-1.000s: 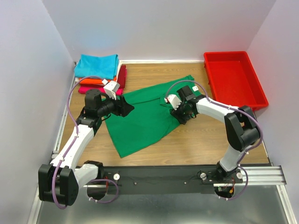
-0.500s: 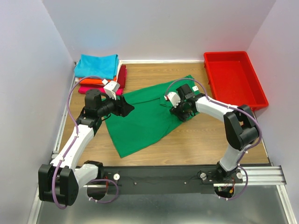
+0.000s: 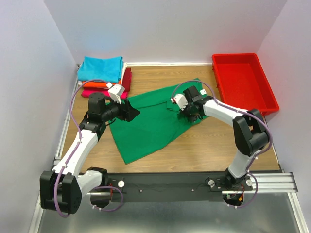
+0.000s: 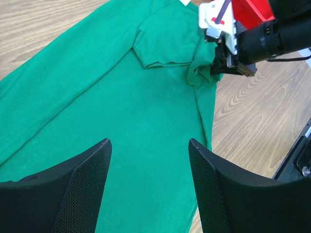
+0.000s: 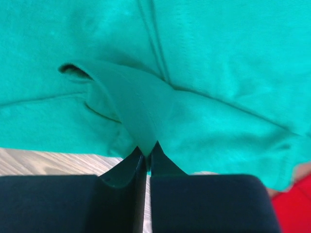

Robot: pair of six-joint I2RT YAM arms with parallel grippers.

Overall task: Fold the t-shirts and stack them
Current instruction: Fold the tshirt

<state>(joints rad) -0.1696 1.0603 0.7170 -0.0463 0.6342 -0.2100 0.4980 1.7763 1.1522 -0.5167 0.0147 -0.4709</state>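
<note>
1. The light wooden surface (image 3: 209, 145) carries everything, with walls on the left, far and right sides.
2. The large green cotton t-shirt (image 3: 146, 126) lies partly folded at the middle of the surface. Its long axis runs diagonally. The hem points near-left and the neck end points far-right, towards the tray.
3. The rectangular red plastic tray (image 3: 243, 82) sits at the far right, just beside the shirt's neck end.
4. The stack of folded cotton t-shirts (image 3: 102, 73) sits in the far-left corner with a turquoise one on top. It is apart from the green one.
5. The left gripper (image 4: 149, 145) hovers over the shirt's left edge. Its jaws are wide apart and hold nothing.
6. The right gripper (image 5: 146, 150) is at the shirt's right edge, near the neck end. Its jaws are clamped together on a raised pinch of green cloth, beside the short sleeve (image 4: 165, 46).
7. The step in hand looks like a later fold of the green shirt, with the right edge just gripped.
8. The next move probably calls for lifting that pinch and carrying it leftward across the long axis. The lift should stay low so the cloth does not drag the whole shirt. The left gripper would likely need its own grip to keep the fold straight.
</note>
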